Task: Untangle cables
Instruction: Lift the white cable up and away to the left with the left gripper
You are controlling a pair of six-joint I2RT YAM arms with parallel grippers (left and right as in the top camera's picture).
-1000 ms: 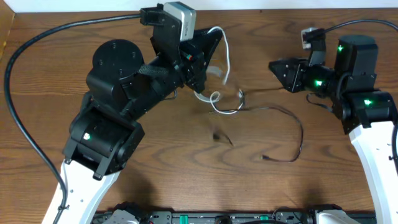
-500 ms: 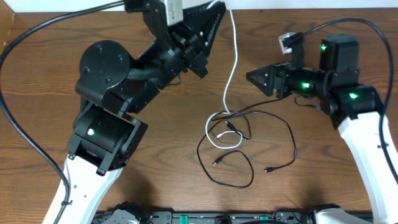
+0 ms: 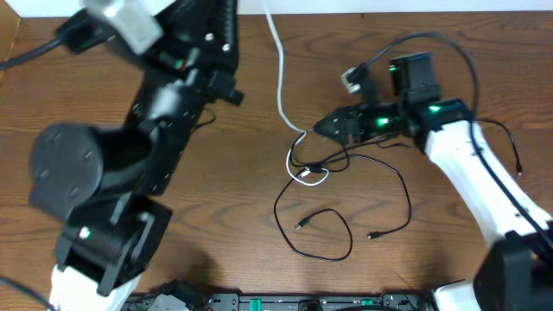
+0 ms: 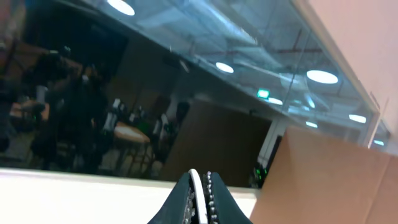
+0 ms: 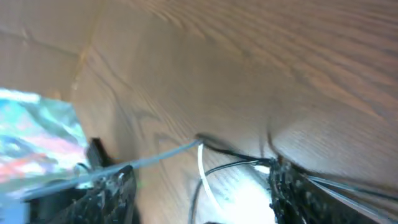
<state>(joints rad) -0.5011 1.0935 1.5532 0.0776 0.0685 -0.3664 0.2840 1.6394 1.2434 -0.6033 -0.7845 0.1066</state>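
One white cable [image 3: 280,78] ran from the left gripper's [image 4: 200,186] closed jaws down to the tabletop [image 3: 233,216], tangled there with looped black cables [image 3: 406,197], while the right gripper's [image 3: 318,129] jaws stood apart with strands between them.

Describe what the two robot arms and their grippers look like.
Both arms have black joint housings, white links and green indicator lights. The left arm shows a large round black cap and a grey camera box; the right arm carries looping black wiring. The left gripper and right gripper have dark fingers with ridged inner faces.
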